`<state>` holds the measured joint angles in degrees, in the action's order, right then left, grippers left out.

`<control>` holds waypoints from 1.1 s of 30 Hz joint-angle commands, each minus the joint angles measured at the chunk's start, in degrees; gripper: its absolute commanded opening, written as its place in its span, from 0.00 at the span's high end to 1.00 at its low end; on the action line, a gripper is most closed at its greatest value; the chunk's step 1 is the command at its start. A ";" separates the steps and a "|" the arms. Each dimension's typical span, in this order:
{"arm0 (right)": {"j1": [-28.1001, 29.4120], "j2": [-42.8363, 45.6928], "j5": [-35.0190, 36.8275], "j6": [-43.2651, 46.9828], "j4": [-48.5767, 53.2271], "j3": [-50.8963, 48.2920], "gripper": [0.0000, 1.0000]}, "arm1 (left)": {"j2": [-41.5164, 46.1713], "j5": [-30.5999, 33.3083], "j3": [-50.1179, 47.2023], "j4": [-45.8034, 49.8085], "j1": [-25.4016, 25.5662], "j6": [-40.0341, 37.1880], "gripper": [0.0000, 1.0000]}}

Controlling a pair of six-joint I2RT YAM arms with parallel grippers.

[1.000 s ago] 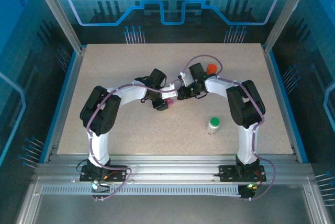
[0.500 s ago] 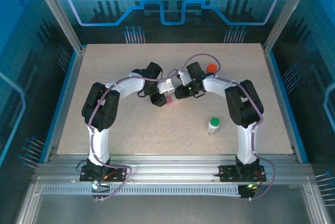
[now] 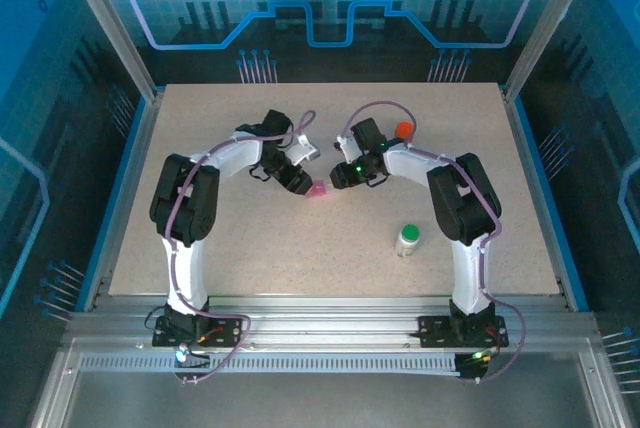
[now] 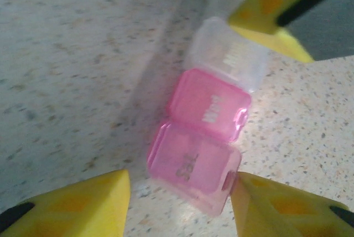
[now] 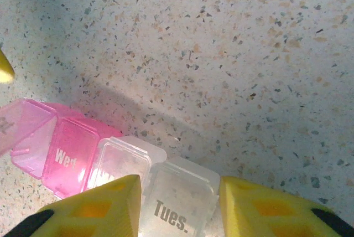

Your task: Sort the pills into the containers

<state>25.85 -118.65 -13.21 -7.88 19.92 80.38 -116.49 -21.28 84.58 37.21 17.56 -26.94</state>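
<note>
Find the pill box (image 3: pixel 318 189) lying flat near the middle of the surface (image 3: pixel 230 248), a little to the far side, as a short strip of joined cells running left to right. In the left wrist view, read it (image 4: pixel 206 137) as pink at the bottom end and colourless at the top, with what seems a pale pink lid swung open at the very end. In the right wrist view, read "Wed" on a pink lid and "Tues." on a clear one (image 5: pixel 105 159). Cannot tell whether any cell holds pills.

Treat it as very light, thin-walled, stiff in the body but springy at the hinges. Expect smooth plastic to skate on the speckled surface under any sideways push. Expect snap lids needing a pry at the tab, so pin with one tool and lift with the other. Take hold across the short width of a closed cell, on the side walls, away from the lid to be opened. Squeeze gently, hard pressure being likely to bow or crack the walls.

Shows the right tool (image 5: pixel 180 181) closed onto the clear "Tues." cell, a yellow finger against each side wall, seemingly pinning that end. Shows the left tool (image 4: pixel 180 177) partway open, straddling the pink end, one finger touching the tab of the open lid, the other standing off with bare surface between.

Further out, note a green-capped bottle (image 3: pixel 408 239) upright to the near right, well apart, and an orange-capped bottle (image 3: pixel 403 130) on the far side, just beside the right arm.
</note>
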 commanded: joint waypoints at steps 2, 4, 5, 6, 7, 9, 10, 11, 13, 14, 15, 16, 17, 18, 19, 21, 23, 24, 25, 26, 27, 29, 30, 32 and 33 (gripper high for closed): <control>0.06 -4.42 6.45 1.25 8.43 -1.45 0.59 | -0.06 0.84 1.91 -0.30 -1.21 2.68 0.44; 0.09 -4.50 6.58 1.38 8.55 -1.37 0.59 | -0.05 2.33 1.91 -0.93 -1.21 2.68 0.43; 0.17 -4.57 6.61 1.42 8.64 -1.29 0.59 | -0.14 3.08 1.93 -1.38 -1.23 2.67 0.43; 0.14 -4.68 6.64 1.44 8.64 -1.24 0.59 | -0.27 3.86 1.92 -1.92 -1.22 2.89 0.42; 0.23 -4.66 6.66 1.54 8.73 -1.19 0.59 | -0.40 4.54 1.91 -2.44 -1.21 3.10 0.42; 0.35 -4.74 6.94 1.70 8.73 -1.10 0.59 | -0.91 5.24 1.92 -3.31 -1.21 3.74 0.41; 0.43 -4.75 6.97 1.70 8.76 -1.10 0.59 | -1.26 5.65 2.06 -3.55 -1.21 4.07 0.41; 0.43 -4.75 7.06 1.65 8.81 -1.08 0.59 | -1.65 5.95 2.25 -3.55 -1.21 4.50 0.41; 0.45 -4.78 7.15 1.71 8.77 -1.04 0.59 | -2.38 7.21 2.73 -3.47 -1.04 5.04 0.41; 0.51 -4.88 7.15 1.65 8.76 -1.07 0.59 | -2.79 7.87 2.99 -3.30 -0.99 5.34 0.42; 0.44 -4.89 7.23 1.69 8.73 -1.02 0.59 | -3.14 8.36 3.19 -3.05 -0.87 5.48 0.42; 0.52 -4.83 7.31 1.64 8.73 -1.03 0.59 | -3.43 8.86 3.31 -2.94 -0.66 5.58 0.42; 0.50 -4.84 7.35 1.64 8.65 -1.06 0.59 | -3.70 9.44 3.36 -2.89 -0.43 5.66 0.41; 0.50 -4.84 7.32 1.51 8.51 -1.09 0.59 | -4.03 9.97 3.40 -2.78 -0.10 5.75 0.42; 0.51 -4.84 7.41 1.44 8.41 -1.10 0.59 | -4.34 10.52 3.60 -2.44 0.22 5.82 0.42; 0.53 -4.63 7.50 1.28 8.08 -1.28 0.59 | -4.94 11.79 4.06 -1.89 0.79 6.09 0.41; 0.54 -4.23 7.75 1.20 7.56 -1.66 0.59 | -4.94 11.98 4.13 -2.08 0.98 6.58 0.41; 0.52 -3.92 7.85 1.12 7.31 -1.88 0.59 | -4.69 11.88 4.11 -2.22 0.96 6.86 0.42; 0.50 -3.58 7.94 1.11 7.02 -2.17 0.58 | -4.24 11.99 4.04 -2.56 0.98 6.91 0.42; 0.52 -3.21 8.03 1.04 6.69 -2.47 0.58 | -3.57 12.03 3.97 -2.79 0.95 7.02 0.42; 0.52 -2.93 8.11 0.98 6.45 -2.63 0.57 | -2.81 12.07 3.91 -3.11 0.87 7.16 0.41; 0.52 -2.26 8.12 0.74 6.01 -3.10 0.56 | -0.30 11.96 3.43 -4.56 0.85 7.62 0.41; 0.50 -2.05 8.24 0.70 5.84 -3.29 0.56 | 0.89 11.81 3.10 -5.30 0.89 7.84 0.41; 0.52 -1.45 8.52 0.46 5.45 -3.65 0.56 | 4.47 11.04 1.74 -7.92 0.88 8.73 0.41; 0.52 -1.20 8.51 0.49 5.24 -3.83 0.56 | 6.12 10.82 0.68 -9.45 0.89 9.26 0.41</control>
<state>26.02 -118.06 -11.42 -7.68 19.18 79.77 -117.51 -9.87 86.52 32.10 17.87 -19.73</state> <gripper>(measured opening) 0.443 0.592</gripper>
